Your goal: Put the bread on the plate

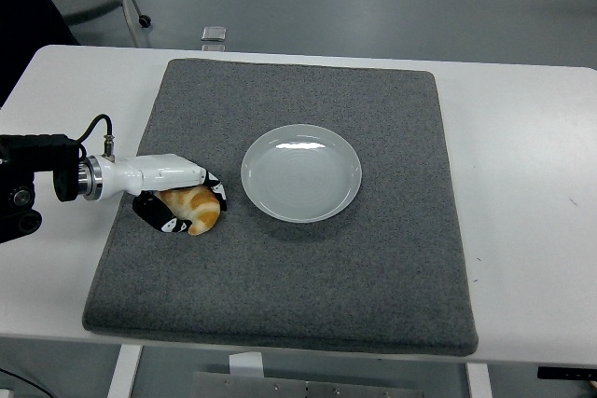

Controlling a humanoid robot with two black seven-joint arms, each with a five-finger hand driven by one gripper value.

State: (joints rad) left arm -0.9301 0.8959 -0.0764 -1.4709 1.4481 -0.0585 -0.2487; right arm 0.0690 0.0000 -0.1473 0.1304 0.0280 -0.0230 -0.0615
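A golden croissant (198,209) lies on the grey mat (373,267), left of the empty white plate (301,171). My left hand (182,200) comes in from the left edge, white-shelled with black fingers. Its fingers are curled around the croissant from above and below, and the bread sits a short way from the plate's left rim. The plate is bare. The right arm is out of view.
The mat covers most of the white table (522,165). A small metal object (215,34) lies at the table's far edge. A cart leg with a wheel (142,18) stands on the floor beyond the table.
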